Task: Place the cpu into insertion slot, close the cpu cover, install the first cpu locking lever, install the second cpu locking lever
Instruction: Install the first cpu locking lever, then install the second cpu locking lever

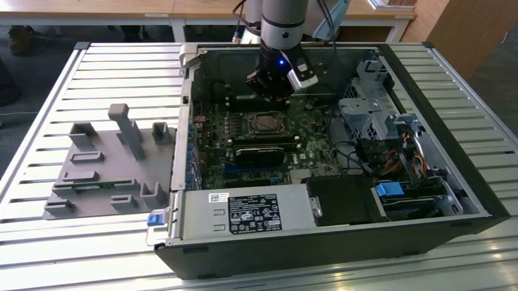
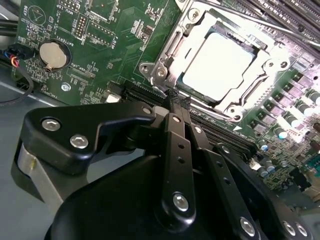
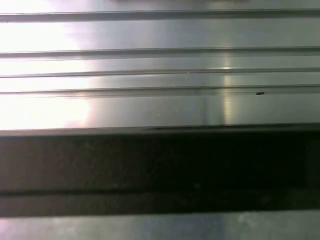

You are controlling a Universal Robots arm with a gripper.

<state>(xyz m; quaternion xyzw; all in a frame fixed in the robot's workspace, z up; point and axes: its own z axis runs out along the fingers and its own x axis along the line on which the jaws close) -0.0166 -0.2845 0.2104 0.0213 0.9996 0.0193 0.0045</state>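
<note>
cpu flat in insertion slot, gripper beside

Glossy silver metal cpu, shiny metal cpu cover, matt black fingers

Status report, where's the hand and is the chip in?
Hand shut, empty, at the socket's edge. Cpu seated in the insertion slot, cpu cover down over it. Nothing in the way.
</note>
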